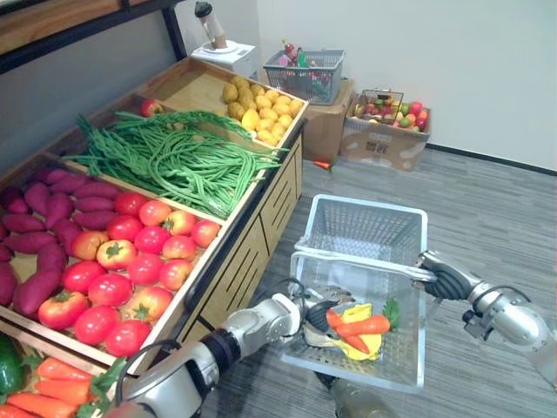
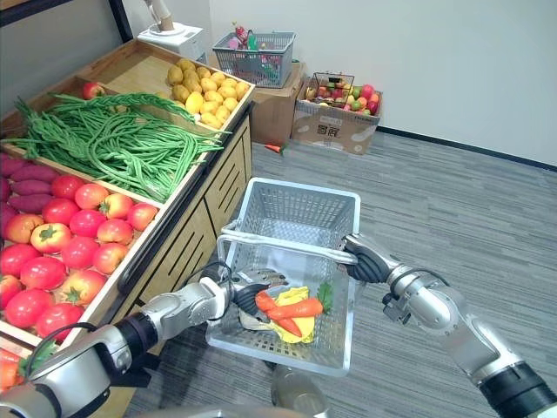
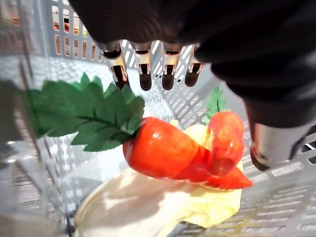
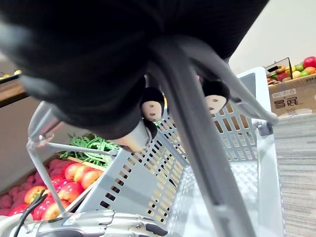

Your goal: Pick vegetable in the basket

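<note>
Plainly, the carrots [image 1: 361, 329] lie in the basket [image 1: 365, 205], at the lower centre of the left eye view, crossed over one another on a yellow vegetable [image 1: 370, 348] on the basket's floor. The left hand [image 1: 318, 317] is inside the basket, just left of them in the frame. Its fingers [image 3: 144, 69] are straight and its thumb [image 3: 269, 143] stands apart, with nothing held between them (the left wrist view shows a clear gap from the fingertips to the nearer carrot). That carrot lies crosswise to the fingers, not along them, with its green leaf [image 3: 84, 116] off to one side. The right hand [image 2: 370, 259], at the right of the frame, has its fingers curled round the basket's handle [image 2: 287, 245]. The left hand is therefore much the nearer. My reading is that the carrots are already set down, so the hand need only lift clear of them.
</note>
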